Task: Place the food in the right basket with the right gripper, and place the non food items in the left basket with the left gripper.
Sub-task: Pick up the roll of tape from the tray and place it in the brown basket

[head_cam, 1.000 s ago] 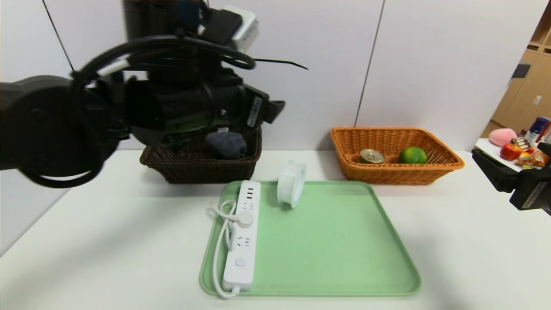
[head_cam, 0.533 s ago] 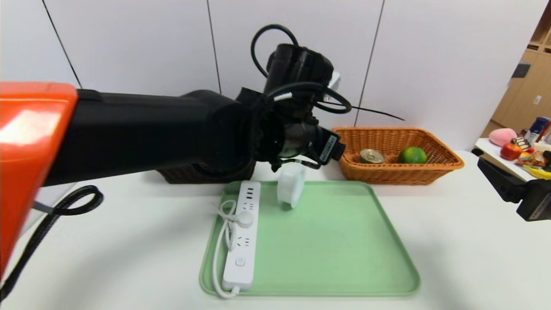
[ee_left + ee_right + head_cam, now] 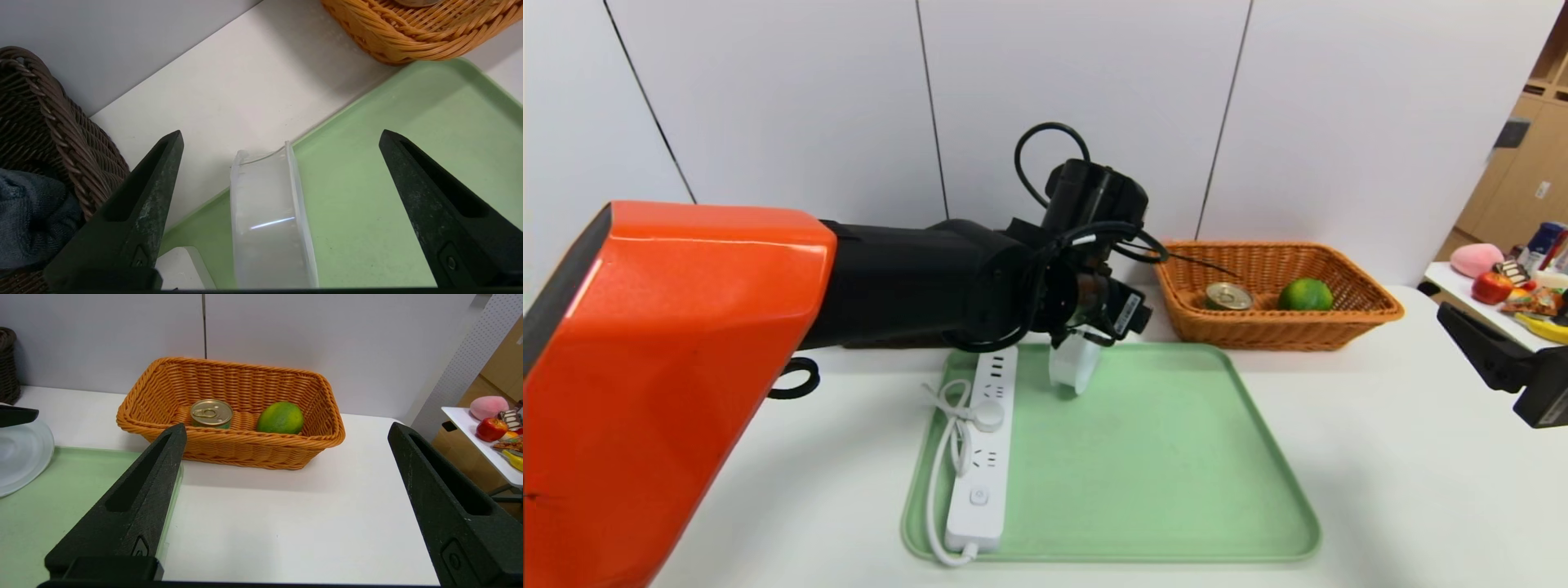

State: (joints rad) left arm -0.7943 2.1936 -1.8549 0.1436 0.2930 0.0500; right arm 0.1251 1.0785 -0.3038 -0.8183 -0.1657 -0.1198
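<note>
Standing on edge, whitish translucent tape roll (image 3: 269,220) on tray (image 3: 388,163)

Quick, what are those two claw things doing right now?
Left gripper: open, straddling the upright tape roll, not yet holding it.
Right gripper: open, empty, off to the right.

White counter (image 3: 1380,457) carrying one tray and two baskets.

A green tray (image 3: 1160,490) lies flat near the middle of the counter. The orange-tan basket (image 3: 1274,327) stands on the counter just beyond the tray's far right corner, close to the wall. The dark brown basket (image 3: 61,134) stands beyond the tray's far left corner, also by the wall, largely hidden in the head view. A bare strip of counter separates the two baskets. A black cable loop (image 3: 792,380) shows at the counter's left.
</note>
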